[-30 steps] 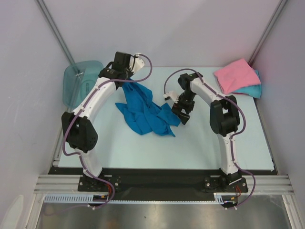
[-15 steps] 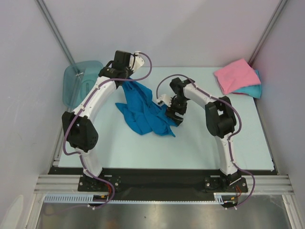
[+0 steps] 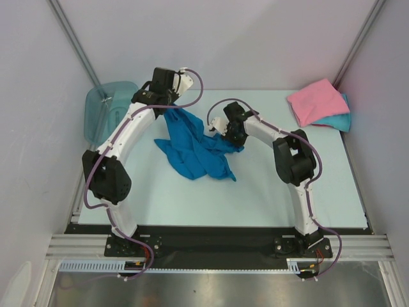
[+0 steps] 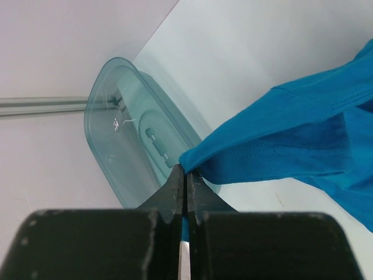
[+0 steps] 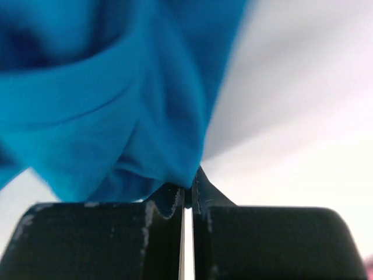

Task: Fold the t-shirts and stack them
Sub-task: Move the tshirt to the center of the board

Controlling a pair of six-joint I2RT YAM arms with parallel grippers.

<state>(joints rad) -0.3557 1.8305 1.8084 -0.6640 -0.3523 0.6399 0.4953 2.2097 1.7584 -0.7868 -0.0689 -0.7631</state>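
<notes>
The right gripper [image 3: 224, 132] has moved in from just right of the blue shirt [image 3: 190, 152]; it now pinches that shirt's right edge.

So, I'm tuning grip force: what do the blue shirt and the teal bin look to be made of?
The blue shirt: soft matte knit cloth, likely cotton; drapes in folds, shows a stitched hem. The teal bin: rigid translucent plastic, glossy; the wall shows through it.

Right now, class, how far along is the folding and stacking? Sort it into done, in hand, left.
Done: the pink t-shirt lies folded on the turquoise t-shirt at the far right corner. In hand: the left gripper and right gripper are each shut on the crumpled blue t-shirt. Left: spreading, folding and stacking it.
</notes>
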